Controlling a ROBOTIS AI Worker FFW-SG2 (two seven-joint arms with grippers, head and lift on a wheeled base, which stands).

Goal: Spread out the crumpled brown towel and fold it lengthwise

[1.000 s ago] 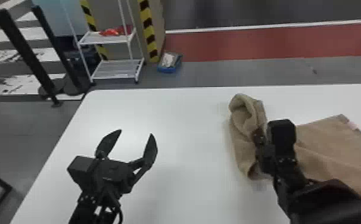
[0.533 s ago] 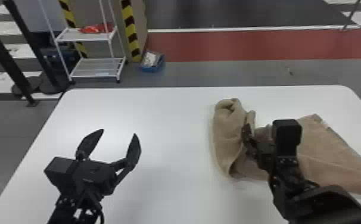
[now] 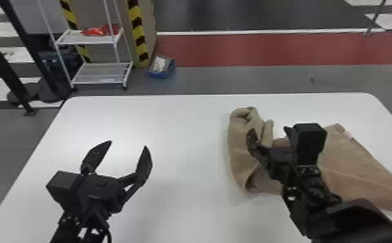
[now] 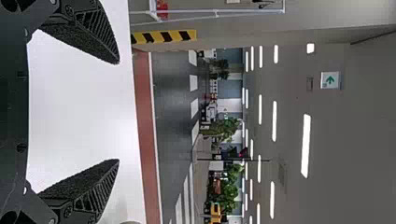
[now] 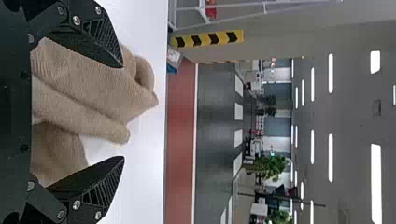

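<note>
Towel [image 3: 350,164], brown, lies on the white table [image 3: 179,129], right side of the head view. Clock centred on the tabletop, 12 at the far edge: bunched end at 1 to 2, flatter part at 3, one corner running out toward 4. Bunched end = thick upright folds, lower edge curled over. Flatter part has a long crease; small pale tag [image 3: 350,135] on its upper edge.

My right gripper [image 3: 269,131] is over the towel at 2 o'clock, arm coming in from 5. Pincer spread wide; in its wrist view, rolled folds of towel lie between and beyond the fingers [image 5: 91,35], none pinched. Can't tell if either finger touches cloth.

My left gripper [image 3: 127,144] is parked at 9 to 10 o'clock, well apart from the towel, arm in from 8. Fingers apart here too; white tabletop between them in its wrist view.

Past the table: white shelf rack [image 3: 100,77] at 10 to 11, red item [image 3: 96,31] on its upper shelf; blue bin [image 3: 162,75] on the floor near 11 to 12, just beside a yellow-and-black striped pillar edge [image 3: 138,35]; red floor strip [image 3: 269,48] from 12 round to 2.
</note>
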